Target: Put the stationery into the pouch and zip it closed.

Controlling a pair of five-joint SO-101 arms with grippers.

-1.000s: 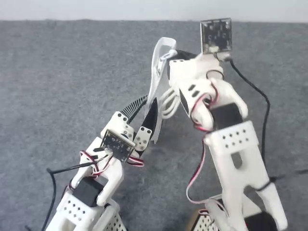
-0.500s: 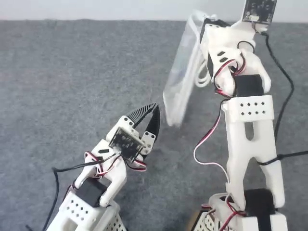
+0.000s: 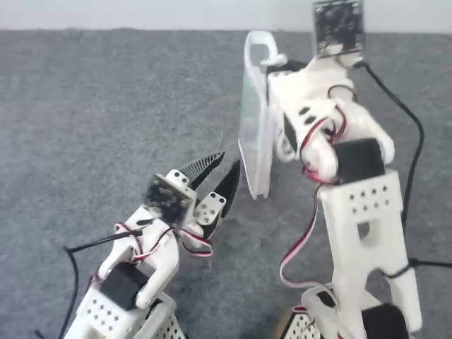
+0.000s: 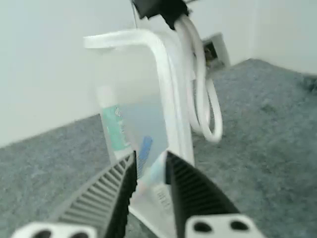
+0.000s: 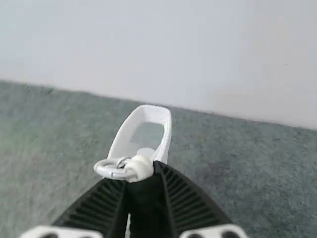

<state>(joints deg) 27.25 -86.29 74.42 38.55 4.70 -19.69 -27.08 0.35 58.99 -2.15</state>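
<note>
Now lower and nearer the left gripper [image 3: 217, 171] than half a second ago, the clear pouch [image 3: 254, 120] hangs upright above the grey mat [image 3: 99, 106]. The right gripper [image 5: 142, 174] has its fingers pinching the pouch at its top edge. Stationery [image 4: 119, 134] shows inside. The left gripper sits just beside the pouch's lower corner, fingers spread apart.

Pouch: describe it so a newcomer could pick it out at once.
Over the grey carpeted table, find the right gripper, raised at the back. The pouch hangs upright from its shut jaws: a clear sleeve with white edging and a white cord loop; nothing else here is see-through.
</note>
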